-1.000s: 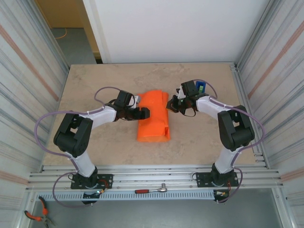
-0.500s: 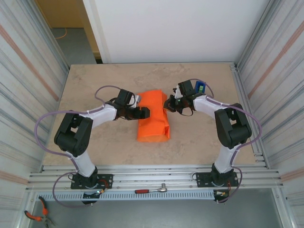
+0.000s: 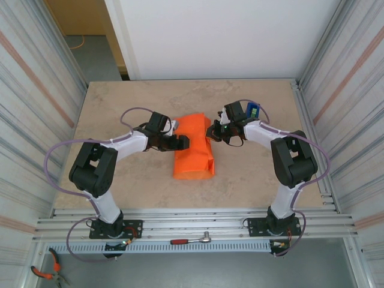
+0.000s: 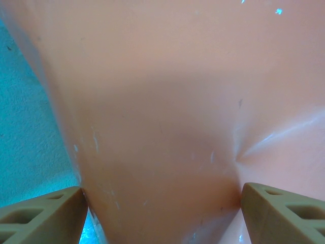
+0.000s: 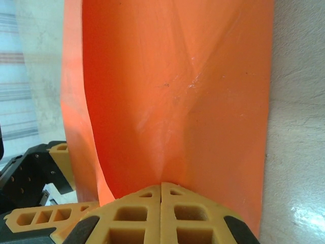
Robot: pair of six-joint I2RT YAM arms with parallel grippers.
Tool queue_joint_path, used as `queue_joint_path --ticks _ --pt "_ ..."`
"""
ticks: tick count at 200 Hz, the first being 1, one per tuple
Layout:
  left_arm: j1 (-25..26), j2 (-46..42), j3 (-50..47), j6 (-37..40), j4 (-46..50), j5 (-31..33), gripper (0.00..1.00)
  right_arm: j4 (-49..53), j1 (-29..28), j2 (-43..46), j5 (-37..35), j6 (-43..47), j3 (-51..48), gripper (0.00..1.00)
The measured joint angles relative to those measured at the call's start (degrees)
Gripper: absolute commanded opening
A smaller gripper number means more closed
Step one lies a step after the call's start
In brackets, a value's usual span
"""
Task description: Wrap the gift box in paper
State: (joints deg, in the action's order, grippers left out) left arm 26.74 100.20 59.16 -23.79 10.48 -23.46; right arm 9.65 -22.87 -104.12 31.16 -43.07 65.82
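Folding step: paper (image 3: 194, 146) lies mid-table over the hidden box, right gripper (image 5: 161, 189) pinching its far right edge, left gripper (image 3: 180, 143) spread against its left side; next, let go of the edge.

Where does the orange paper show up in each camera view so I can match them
Top external: the paper lies mid-table, folded, between the two hands.
Left wrist: the paper spans the picture, between the spread fingers.
Right wrist: the paper rises centre, above the fingers.
Shared landmark: the paper's creases.
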Motion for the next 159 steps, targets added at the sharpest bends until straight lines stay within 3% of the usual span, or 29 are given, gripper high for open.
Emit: queue_joint_path --ticks 134,159 --pt "0.0 0.0 0.0 0.0 0.0 0.0 0.79 -1.1 -0.7 1.9 0.3 -0.4 -2.7 0.00" --pt "0.0 0.0 0.0 0.0 0.0 0.0 0.79 -0.7 1.4 3.0 0.4 -0.4 -3.4 0.02"
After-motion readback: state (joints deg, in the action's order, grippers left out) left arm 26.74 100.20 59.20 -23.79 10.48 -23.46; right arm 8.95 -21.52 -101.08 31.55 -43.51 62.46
